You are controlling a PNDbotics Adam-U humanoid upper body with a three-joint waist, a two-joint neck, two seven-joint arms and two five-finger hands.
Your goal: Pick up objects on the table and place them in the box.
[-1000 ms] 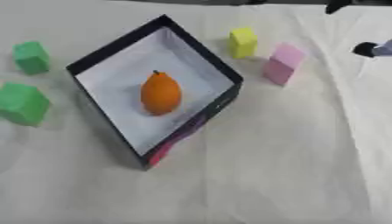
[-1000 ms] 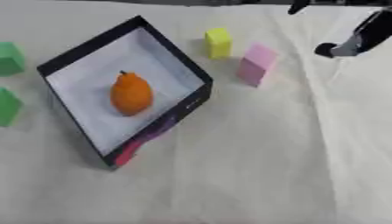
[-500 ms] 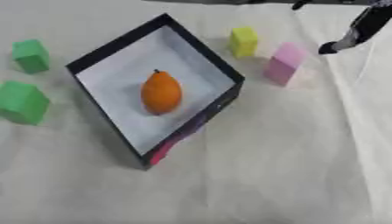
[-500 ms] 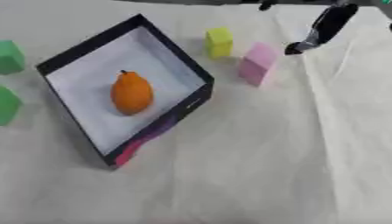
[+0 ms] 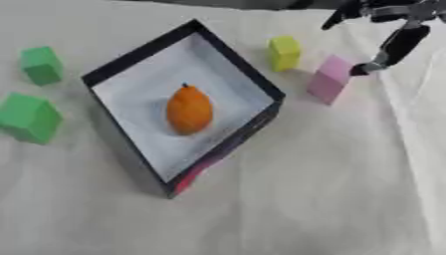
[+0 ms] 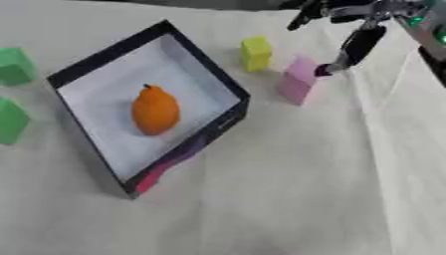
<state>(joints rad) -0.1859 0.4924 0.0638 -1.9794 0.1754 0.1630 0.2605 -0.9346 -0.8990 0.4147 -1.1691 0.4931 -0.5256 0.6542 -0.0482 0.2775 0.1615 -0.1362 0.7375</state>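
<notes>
A black box with a white floor stands left of centre, and an orange fruit lies inside it. To its right stand a pink block and, further back, a yellow block. Two green blocks lie at the left: one further back, one nearer. My right hand comes in from the upper right, fingers spread and open, one fingertip close above the pink block's upper right edge. The left hand does not show.
A white cloth covers the table, with a crease running down the right side. The table's far edge lies just behind the yellow block.
My right hand has moved left and down from the right edge until its fingertip is close above the pink block. The blocks, box and fruit have stayed put.
</notes>
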